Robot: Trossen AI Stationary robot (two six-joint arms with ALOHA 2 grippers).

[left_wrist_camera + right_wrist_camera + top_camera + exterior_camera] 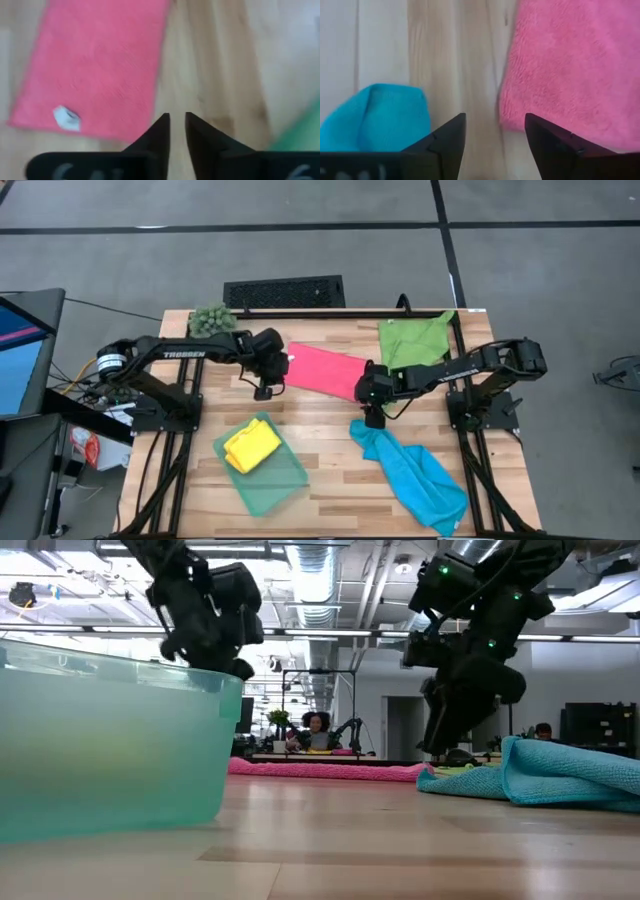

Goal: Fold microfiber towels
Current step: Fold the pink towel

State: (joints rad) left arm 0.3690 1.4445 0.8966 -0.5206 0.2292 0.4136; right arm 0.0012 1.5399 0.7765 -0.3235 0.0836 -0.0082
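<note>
The pink towel (322, 370) lies flat on the desk (330, 480) as a narrow folded strip between the two arms, laid out in the clear middle where both can reach it. The left claw (264, 388) hangs just off one short end of the strip; its fingers (159, 134) stand only a narrow slit apart and nothing is between them. The right claw (374, 418) sits at the opposite end, just beside the strip's edge, with its fingers (445, 137) spread wide over bare wood and gripping nothing; the blue towel (420, 475) lies crumpled close by on its other side. Judged from this, the pink piece has been let go and lies free. The yellow towel (251, 446) rests folded inside the teal tray (285, 490), apparently the place for finished work. The green towel (415, 340) lies loosely spread at the far corner near the right arm's base, unfolded. A small plant ball (211, 318) sits at the far edge.
</note>
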